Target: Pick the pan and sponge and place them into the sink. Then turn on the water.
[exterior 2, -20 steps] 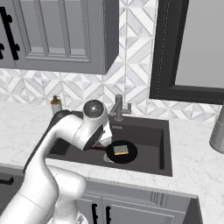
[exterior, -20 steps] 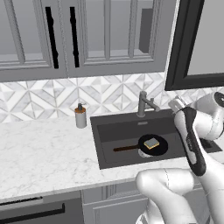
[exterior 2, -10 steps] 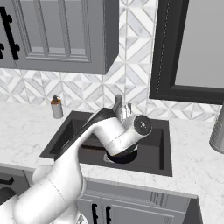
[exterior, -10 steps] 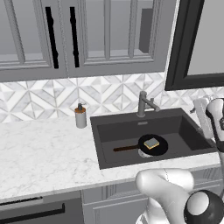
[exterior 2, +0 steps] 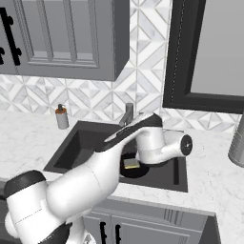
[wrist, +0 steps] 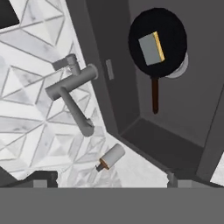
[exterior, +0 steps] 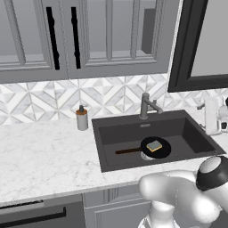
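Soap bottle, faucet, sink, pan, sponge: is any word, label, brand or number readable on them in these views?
None. The soap bottle, faucet, sink, pan and sponge all have plain surfaces with no lettering, labels or numbers.

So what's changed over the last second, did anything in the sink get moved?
Only the arm moved. It swung to its right across the sink, from beside the faucet toward the far end. Nothing was taken hold of or let go. The pan stayed in the sink with the sponge on it, the soap bottle stayed on the counter, and no water runs.
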